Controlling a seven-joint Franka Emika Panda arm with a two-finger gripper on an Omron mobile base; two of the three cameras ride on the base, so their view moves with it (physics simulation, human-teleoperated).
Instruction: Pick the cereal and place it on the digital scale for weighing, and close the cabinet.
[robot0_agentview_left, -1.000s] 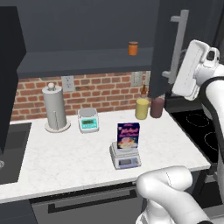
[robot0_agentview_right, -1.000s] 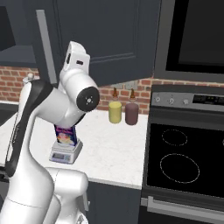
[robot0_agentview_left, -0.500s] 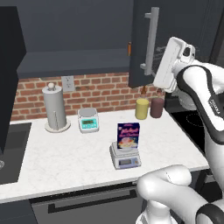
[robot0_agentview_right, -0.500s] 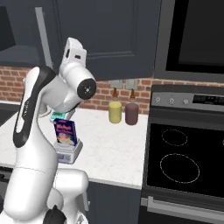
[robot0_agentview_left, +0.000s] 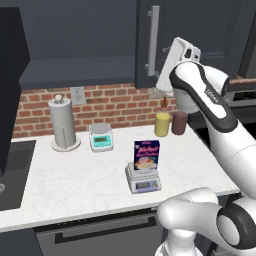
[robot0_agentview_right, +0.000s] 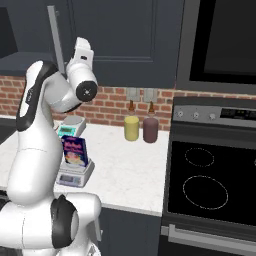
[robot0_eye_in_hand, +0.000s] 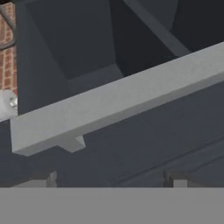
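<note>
From your left base camera you see the small dark-blue cardboard cereal box (robot0_agentview_left: 146, 155) with its purple-pink front standing upright on the low white-grey digital scale (robot0_agentview_left: 143, 181), whose bluish display panel faces you, on the white marbled counter (robot0_agentview_left: 75, 185). The right base camera gives you the same pair from the other side, the box (robot0_agentview_right: 74, 152) on the scale (robot0_agentview_right: 74, 175), partly behind the white arm.

The left base view shows you the second small scale with a teal-green front (robot0_agentview_left: 101, 137), beside a grey paper-towel stand (robot0_agentview_left: 63, 124) against the brick wall. The right base view adds the black cooktop (robot0_agentview_right: 205, 181) and the dark oven above it. Both show a yellow jar (robot0_agentview_left: 162, 124) and a dark maroon jar (robot0_agentview_left: 179, 122) side by side near the wall.

The dark charcoal-navy upper cabinet's door (robot0_agentview_left: 186, 40) stands ajar, its long silver bar handle (robot0_agentview_left: 152, 39) just beside the raised hand. The hand camera puts that handle (robot0_eye_in_hand: 118, 100) right across your picture, with the open cabinet interior dark behind it. The gripper (robot0_eye_in_hand: 111, 178) is spread wide with nothing between its fingers; the two tips (robot0_eye_in_hand: 43, 178) sit just below the bar.
</note>
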